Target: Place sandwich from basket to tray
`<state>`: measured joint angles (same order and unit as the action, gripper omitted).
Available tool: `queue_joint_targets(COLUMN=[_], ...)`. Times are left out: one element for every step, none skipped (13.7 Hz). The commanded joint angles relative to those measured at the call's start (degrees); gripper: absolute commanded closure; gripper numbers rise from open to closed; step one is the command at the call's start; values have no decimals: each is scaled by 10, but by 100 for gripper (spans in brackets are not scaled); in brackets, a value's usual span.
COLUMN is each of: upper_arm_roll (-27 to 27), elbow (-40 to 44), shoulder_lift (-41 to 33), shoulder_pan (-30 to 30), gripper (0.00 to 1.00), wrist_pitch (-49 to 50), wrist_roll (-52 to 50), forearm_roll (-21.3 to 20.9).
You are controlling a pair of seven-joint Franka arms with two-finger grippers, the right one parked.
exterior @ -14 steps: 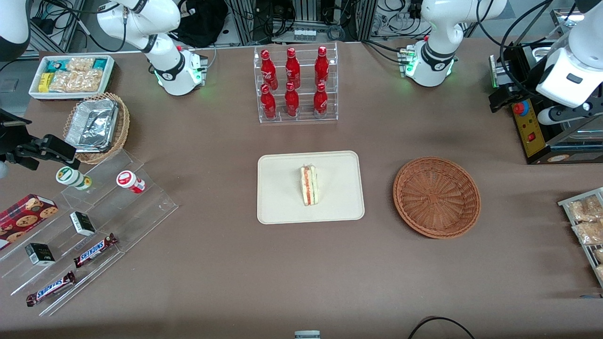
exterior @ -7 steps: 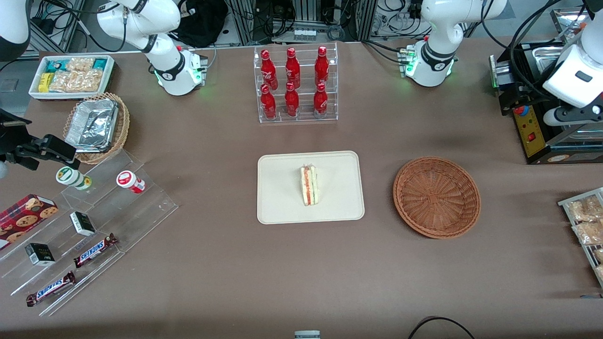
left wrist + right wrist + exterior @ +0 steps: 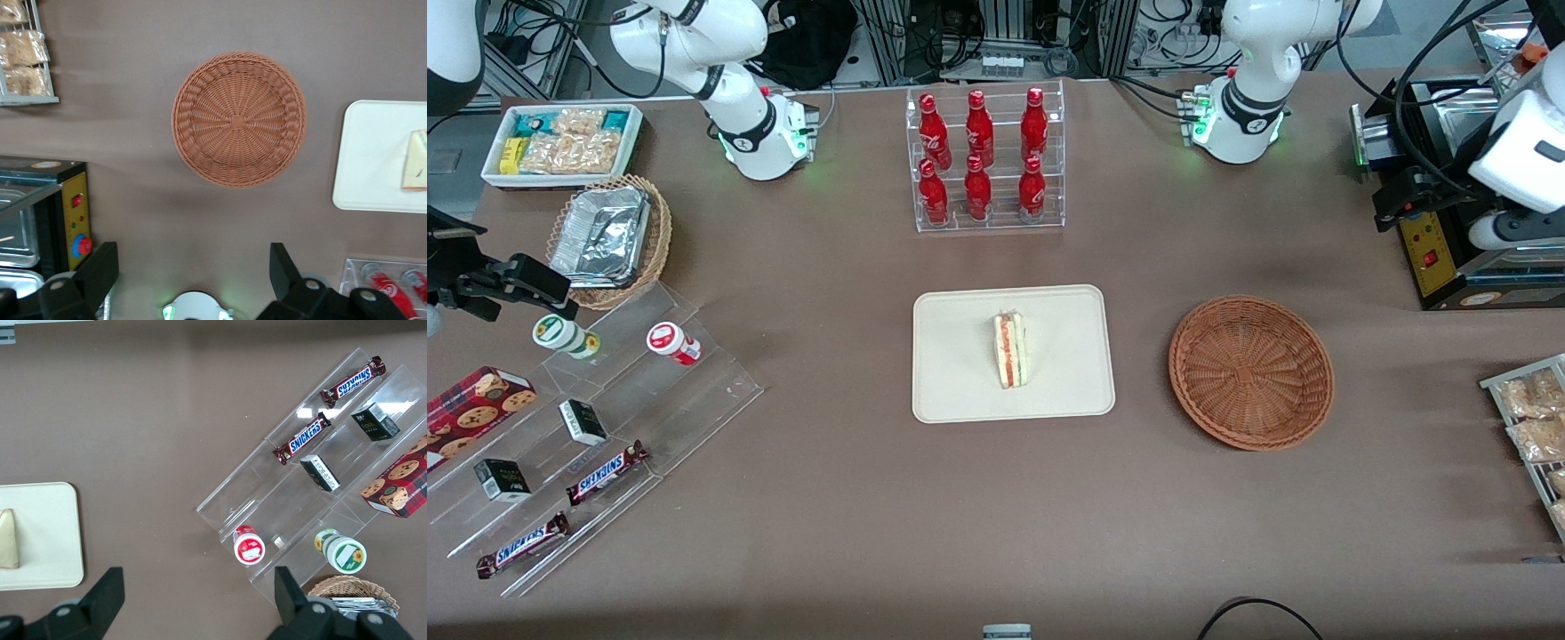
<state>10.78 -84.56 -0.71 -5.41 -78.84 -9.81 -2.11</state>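
The sandwich (image 3: 1011, 349) lies on the cream tray (image 3: 960, 356) at the table's middle, filling edge up. The reddish-brown wicker basket (image 3: 1251, 372) stands beside the tray toward the working arm's end and holds nothing. My left gripper (image 3: 1392, 200) hangs high above the table, farther from the front camera than the basket, near a machine with a yellow panel. It is open and holds nothing. The left wrist view shows the open gripper (image 3: 192, 257), the basket (image 3: 239, 119), the tray (image 3: 373, 160) and the sandwich (image 3: 413, 160). The right wrist view shows the tray (image 3: 47, 533) and the sandwich (image 3: 8, 539).
A clear rack of red bottles (image 3: 984, 160) stands farther back than the tray. The machine with the yellow panel (image 3: 1427, 244) and a rack of snack packets (image 3: 1534, 427) sit at the working arm's end. A clear stepped stand (image 3: 587, 418), a tan basket with foil trays (image 3: 609, 238) and a white bin (image 3: 560, 142) sit at the parked arm's end.
My left gripper has drifted farther toward the working arm's end of the table, away from the basket. The sandwich, tray and basket have not moved.
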Motion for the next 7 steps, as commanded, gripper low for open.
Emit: queue_joint_targets(upper_arm_roll=[-4,-4,-4,-4,-4,-5,-5], elbow=[22,23,23,23,23,23,22], shoulder_lift=[11,16,14,13,13,11,10], shoulder_pan=[-2,-3,-2,-3,-3,-5,-10], gripper=[0,0,0,0,0,0,0], wrist_pitch=[2,-6,-7,-4,-4,-4,-1], wrist_roll=[-9,-8,-7,-6,-8,-9,-9], forearm_roll=[11,13,11,11,11,14,13])
